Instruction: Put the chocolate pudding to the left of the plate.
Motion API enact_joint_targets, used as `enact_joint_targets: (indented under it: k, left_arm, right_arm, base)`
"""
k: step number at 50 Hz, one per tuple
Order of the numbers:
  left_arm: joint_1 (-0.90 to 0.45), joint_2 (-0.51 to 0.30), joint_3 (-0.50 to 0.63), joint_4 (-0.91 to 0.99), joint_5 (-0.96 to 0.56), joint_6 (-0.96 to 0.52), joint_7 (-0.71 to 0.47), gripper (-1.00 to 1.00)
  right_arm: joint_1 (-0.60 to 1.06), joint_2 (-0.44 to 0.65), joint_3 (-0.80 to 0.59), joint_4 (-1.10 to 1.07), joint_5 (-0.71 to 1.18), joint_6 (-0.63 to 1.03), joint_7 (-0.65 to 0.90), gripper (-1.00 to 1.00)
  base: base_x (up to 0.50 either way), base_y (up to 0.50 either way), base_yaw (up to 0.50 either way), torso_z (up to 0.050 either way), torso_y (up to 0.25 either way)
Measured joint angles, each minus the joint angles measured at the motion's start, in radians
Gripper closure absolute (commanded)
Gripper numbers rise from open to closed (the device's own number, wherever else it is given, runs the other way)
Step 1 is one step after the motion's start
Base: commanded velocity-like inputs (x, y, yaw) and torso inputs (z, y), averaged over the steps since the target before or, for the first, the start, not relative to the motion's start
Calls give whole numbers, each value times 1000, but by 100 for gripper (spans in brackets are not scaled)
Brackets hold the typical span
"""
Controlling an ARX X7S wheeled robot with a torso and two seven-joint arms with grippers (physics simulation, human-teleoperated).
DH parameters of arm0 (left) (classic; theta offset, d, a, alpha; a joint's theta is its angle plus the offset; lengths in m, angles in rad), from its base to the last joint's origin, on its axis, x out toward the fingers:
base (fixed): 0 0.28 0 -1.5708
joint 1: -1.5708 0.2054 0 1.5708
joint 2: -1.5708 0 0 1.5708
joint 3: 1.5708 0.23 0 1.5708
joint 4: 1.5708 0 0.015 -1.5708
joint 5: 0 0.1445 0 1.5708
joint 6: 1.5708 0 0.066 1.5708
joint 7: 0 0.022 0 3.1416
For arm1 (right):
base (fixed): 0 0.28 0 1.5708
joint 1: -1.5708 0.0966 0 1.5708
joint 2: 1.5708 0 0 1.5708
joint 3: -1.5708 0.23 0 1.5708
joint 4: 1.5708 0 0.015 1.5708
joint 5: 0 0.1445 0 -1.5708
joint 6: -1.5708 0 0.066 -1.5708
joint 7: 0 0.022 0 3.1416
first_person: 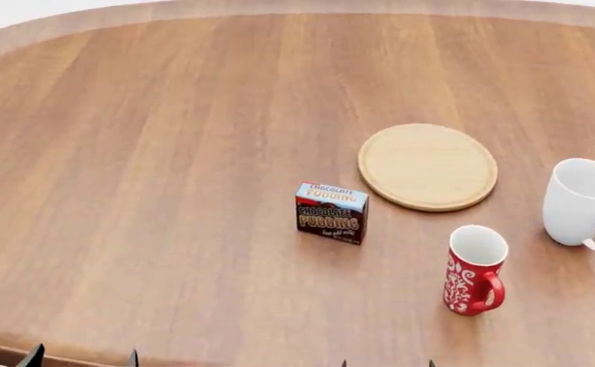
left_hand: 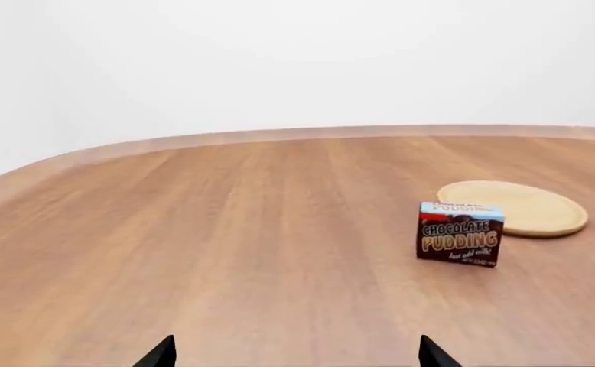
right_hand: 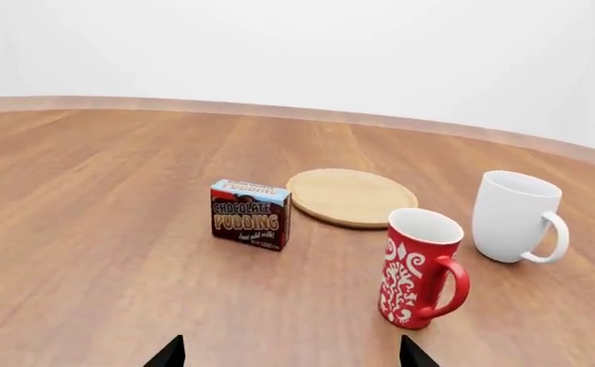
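While the left wrist camera looks across the wooden table (left_hand: 226, 252), the chocolate pudding (left_hand: 460, 233) stands upright on its edge, lettered face toward the lens, with the plate (left_hand: 517, 206) lying flat just behind it. Only the two dark fingertips (left_hand: 159, 354) of the left gripper (left_hand: 297, 355) show at the frame's edge, set wide apart with bare wood between them and holding nothing.

From the head camera, the pudding box (first_person: 331, 212) sits near the table's middle, just off the plate's (first_person: 427, 166) near-left rim, close to it but not touching. A red patterned mug (first_person: 473, 269) stands upright to the right of the box and nearer the robot, and a white mug (first_person: 581, 203) stands beyond it to the right, beside the plate. Small dark tips (first_person: 34, 356) peek in along the bottom edge.

Through the right wrist camera, the box (right_hand: 251, 214) again stands upright in front of the plate (right_hand: 351, 196), with the red mug (right_hand: 418, 267) and white mug (right_hand: 517, 216) off to one side, handles turned the same way. The right gripper's (right_hand: 290, 353) fingertips (right_hand: 168, 355) are spread wide and empty, well apart from every object.
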Motion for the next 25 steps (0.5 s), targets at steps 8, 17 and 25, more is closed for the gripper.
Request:
enact_joint_targets:
  k: [8,17,25]
  left_arm:
    - [-5,-5,8,-15,-5,11,-4,-100]
    - [-14,-8,21,-48,-7,30,-4,-100]
    - [-28,-10,31,-86,-11,51,-2,-100]
  right_arm:
    - [2,6,-10,0,1,2,8,-100]
    - [3,13,-20,-6,3,9,16,-100]
    - [7,18,-30,-2,3,9,23,-100]
  base:
    - [0,138,0,0,0]
    - [0,137,0,0,0]
    - [0,136,0,0,0]
